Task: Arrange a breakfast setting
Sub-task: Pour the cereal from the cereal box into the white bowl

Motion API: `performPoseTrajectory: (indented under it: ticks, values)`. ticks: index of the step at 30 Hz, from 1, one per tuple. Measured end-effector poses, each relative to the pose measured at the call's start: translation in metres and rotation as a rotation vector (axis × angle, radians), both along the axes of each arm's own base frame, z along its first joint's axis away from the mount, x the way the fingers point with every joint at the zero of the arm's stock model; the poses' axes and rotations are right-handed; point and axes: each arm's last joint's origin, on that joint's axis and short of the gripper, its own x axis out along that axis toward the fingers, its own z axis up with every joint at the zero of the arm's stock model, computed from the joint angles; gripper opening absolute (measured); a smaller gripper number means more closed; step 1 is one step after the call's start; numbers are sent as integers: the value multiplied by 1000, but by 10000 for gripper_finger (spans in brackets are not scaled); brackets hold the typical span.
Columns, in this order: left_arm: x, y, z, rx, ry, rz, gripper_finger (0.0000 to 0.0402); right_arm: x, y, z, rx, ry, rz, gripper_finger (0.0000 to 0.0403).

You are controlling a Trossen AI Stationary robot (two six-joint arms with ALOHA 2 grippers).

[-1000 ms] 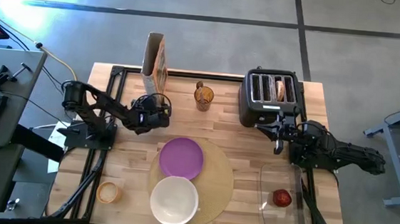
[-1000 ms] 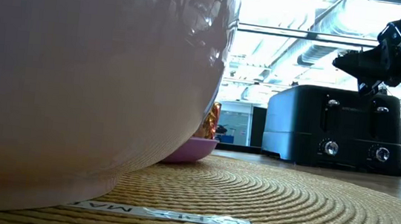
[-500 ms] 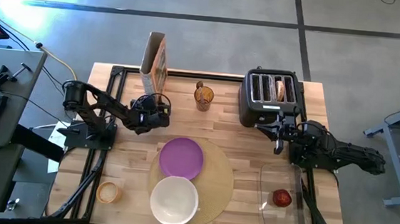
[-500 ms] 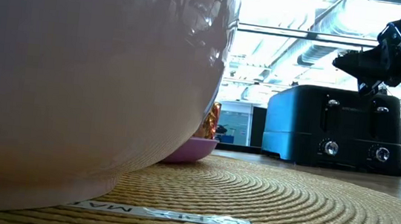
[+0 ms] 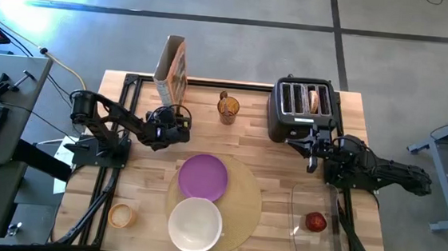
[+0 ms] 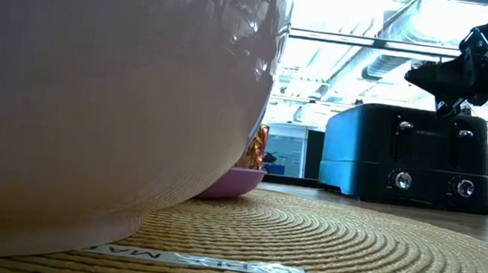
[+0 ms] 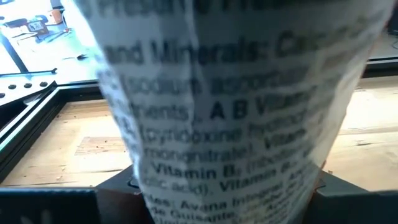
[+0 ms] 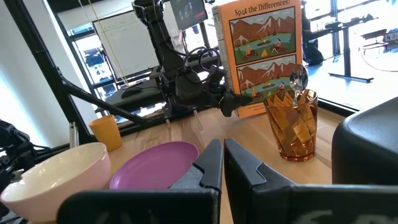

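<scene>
Bench: pale wooden bench [image 5: 246, 143] with a black frame along its far and left edges.
Mat: large round tan woven mat [image 5: 244, 198] at the near centre of the bench; its coiled weave fills the foreground of the low view [image 6: 323, 245].
Plate: small purple plate [image 5: 203, 176] lies on the far left part of the mat, touching or nearly touching the bowl.
Bowl: white round bowl [image 5: 195, 223] sits on the near left edge of the mat, upright; it looms close in the low view [image 6: 95, 84].
Cereal: tall orange cardboard cereal box [image 5: 171, 60] stands at the far left of the bench, tilted slightly; its printed side panel fills the left wrist view [image 7: 230, 106].
Left end effector: left end effector [image 5: 170, 113] is at the base of the cereal box, closed around it, fingers on either side of the box.
Spoon: small metal spoon [image 8: 297, 79] stands in an amber faceted glass [image 5: 227, 107] at the far centre of the bench.
Bagel: a tan bagel half [image 5: 313, 100] sits in a slot of the black four-slot toaster [image 5: 302, 108] at the far right.
Right end effector: right end effector [image 5: 314, 146] hovers just in front of the toaster; its fingers [image 8: 210, 163] are fully shut, gripping nothing.
Apple: red apple [image 5: 316, 222] rests in a clear plastic container [image 5: 301, 242] at the near right.
Cup: small orange cup [image 5: 122, 214] stands at the near left corner.
</scene>
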Motion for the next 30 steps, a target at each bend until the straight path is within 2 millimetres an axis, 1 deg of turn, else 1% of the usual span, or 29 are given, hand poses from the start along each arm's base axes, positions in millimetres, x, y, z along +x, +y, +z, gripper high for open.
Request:
performPoseTrajectory:
  ticks: [4, 15, 21, 24, 30]
  values:
    - [0, 0, 0, 1, 20, -9, 191, 0, 0, 0, 0, 0, 0, 0]
    - [3, -12, 0, 2, 22, -60, 190, 0, 0, 0, 0, 0, 0, 0]
    - [3, -15, 3, 3, 22, -76, 180, 0, 0, 0, 0, 0, 0, 0]
    - [3, -16, 10, 6, 43, -100, 177, 0, 0, 0, 0, 0, 0, 0]
    - [1, -21, 31, 27, 54, -138, 177, 0, 0, 0, 0, 0, 0, 0]
